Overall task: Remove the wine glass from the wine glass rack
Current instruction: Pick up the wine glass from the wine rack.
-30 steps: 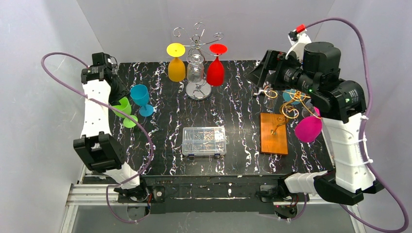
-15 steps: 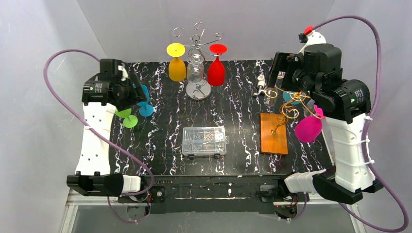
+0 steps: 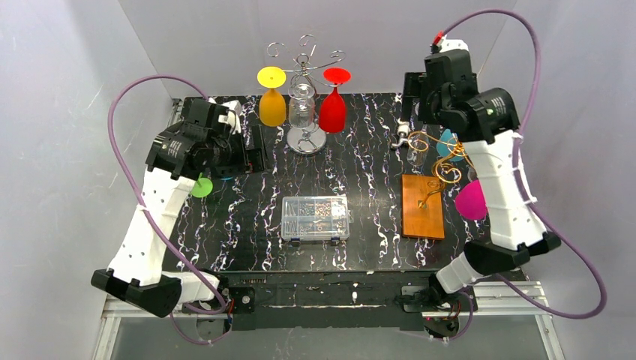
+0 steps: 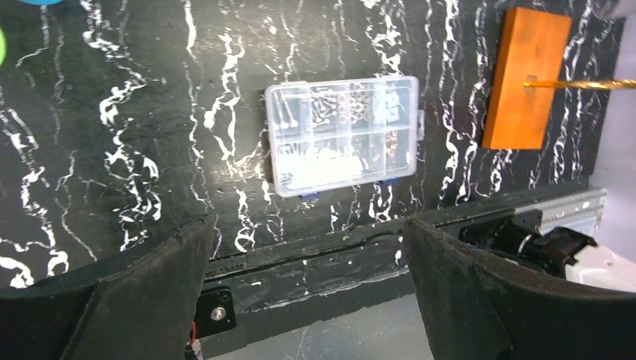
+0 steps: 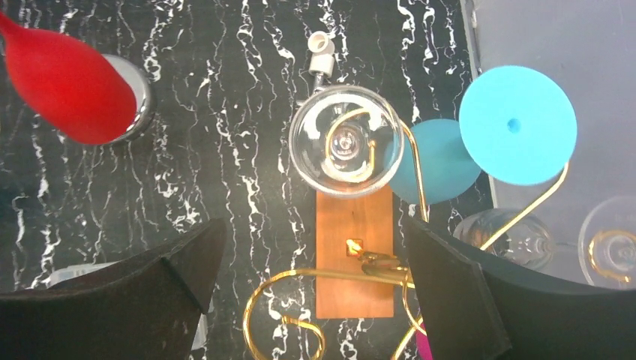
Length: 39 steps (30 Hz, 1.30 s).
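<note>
A gold wire rack (image 3: 439,161) on a wooden base (image 3: 422,206) stands at the right. It carries a clear wine glass (image 5: 346,140), a teal glass (image 5: 517,124) and a magenta glass (image 3: 472,199). My right gripper (image 3: 411,101) hovers above it, open and empty (image 5: 315,223), with the clear glass just ahead of its fingers. At the back centre a silver rack (image 3: 304,75) holds a yellow glass (image 3: 272,101), a clear one (image 3: 301,105) and a red one (image 3: 334,105). My left gripper (image 3: 251,154) hangs open and empty (image 4: 307,225) over the left half of the table.
A clear plastic parts box (image 3: 315,217) lies mid-table. The foot of a green glass (image 3: 201,187) shows beside the left arm, which hides most of a blue glass. A small white fitting (image 5: 322,49) lies behind the gold rack. Grey walls close in on three sides.
My left gripper opened wide and swung from the green and blue glasses at the far left toward the middle. The right arm sank and moved back over the gold rack, still open.
</note>
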Available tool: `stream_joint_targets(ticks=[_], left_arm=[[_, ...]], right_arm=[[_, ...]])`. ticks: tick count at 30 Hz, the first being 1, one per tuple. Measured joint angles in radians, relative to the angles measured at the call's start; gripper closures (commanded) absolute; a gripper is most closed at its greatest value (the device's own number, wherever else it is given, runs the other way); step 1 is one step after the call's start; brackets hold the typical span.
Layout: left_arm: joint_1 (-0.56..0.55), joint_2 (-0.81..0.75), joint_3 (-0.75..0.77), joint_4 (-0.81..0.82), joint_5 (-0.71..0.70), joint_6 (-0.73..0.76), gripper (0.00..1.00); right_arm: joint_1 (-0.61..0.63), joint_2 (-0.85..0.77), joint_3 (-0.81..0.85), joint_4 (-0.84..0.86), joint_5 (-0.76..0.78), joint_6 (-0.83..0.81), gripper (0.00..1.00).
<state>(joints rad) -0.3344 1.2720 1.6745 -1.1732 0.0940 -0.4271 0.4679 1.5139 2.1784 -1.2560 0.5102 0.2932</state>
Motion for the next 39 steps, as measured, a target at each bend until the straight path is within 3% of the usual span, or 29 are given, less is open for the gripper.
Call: stream_joint_targets(ticks=[7, 18, 39], left_arm=[[-0.079, -0.006, 0.0, 0.023, 0.036, -0.008, 0.02], [-0.108, 0.02, 0.0, 0.04, 0.057, -0.011, 0.02], [-0.114, 0.06, 0.0, 0.051, 0.06, -0.016, 0.02]], right_arm=[[0.0, 0.098, 0.042, -0.001, 0.072, -0.035, 0.02], [-0.005, 0.123, 0.037, 0.003, 0.142, -0.066, 0.02], [-0.127, 0.124, -0.05, 0.08, -0.021, -0.085, 0.02]])
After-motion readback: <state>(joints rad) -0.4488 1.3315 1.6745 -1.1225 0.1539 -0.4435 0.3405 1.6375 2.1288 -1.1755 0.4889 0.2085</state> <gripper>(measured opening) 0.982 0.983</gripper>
